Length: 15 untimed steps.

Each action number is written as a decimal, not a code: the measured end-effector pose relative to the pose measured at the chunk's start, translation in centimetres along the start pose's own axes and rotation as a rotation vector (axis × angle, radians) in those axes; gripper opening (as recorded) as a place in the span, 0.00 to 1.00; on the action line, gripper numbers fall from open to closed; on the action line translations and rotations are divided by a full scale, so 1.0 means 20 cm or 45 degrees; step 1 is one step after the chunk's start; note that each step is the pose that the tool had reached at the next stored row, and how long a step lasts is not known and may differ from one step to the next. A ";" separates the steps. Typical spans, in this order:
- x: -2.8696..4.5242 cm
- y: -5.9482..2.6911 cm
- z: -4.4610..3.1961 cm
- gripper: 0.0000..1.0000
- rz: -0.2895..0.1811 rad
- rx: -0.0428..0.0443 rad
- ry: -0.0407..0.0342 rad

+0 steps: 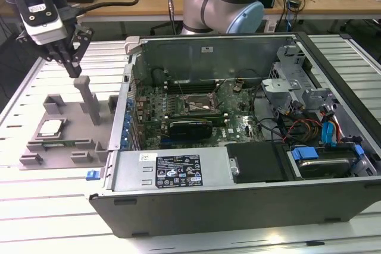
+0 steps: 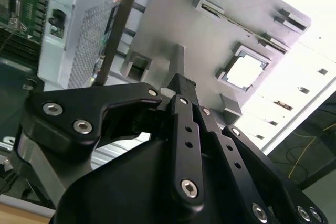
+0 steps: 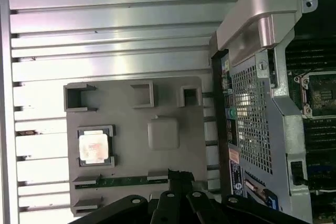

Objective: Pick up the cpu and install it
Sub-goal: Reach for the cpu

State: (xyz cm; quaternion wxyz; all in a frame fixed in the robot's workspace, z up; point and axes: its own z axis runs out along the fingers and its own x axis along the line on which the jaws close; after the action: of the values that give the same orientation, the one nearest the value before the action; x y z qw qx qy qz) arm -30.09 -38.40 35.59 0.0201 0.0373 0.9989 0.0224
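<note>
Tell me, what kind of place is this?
Probably a robotics lab or workshop: a robot arm stands behind an opened computer case on a slatted metal table, with cluttered wooden desks beyond.

The fixture [image 1: 74,117] lies on the table [image 1: 53,218] by the edge at the exterior view's left, just beside the open computer case [image 1: 178,206], which covers the table's middle and the exterior view's right. The cpu [image 1: 50,127] sits in a recess on the fixture's side away from the case. A post [image 1: 90,102] stands on the fixture between cpu and case. The end effector [image 1: 75,71] hangs just above the post's top. Inside the case, the socket [image 1: 199,102] lies on the motherboard [image 1: 241,124]. The arm's base [image 1: 221,10] stands behind the case.
</note>
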 end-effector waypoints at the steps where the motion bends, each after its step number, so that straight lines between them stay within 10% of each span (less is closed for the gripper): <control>1: 0.043 0.010 0.014 0.11 0.000 0.000 -0.0002; 15: 0.273 0.008 0.170 0.11 0.000 0.000 -0.0002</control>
State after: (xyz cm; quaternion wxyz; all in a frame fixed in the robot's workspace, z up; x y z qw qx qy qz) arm -35.37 -37.68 31.98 0.0201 0.0373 0.9988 0.0224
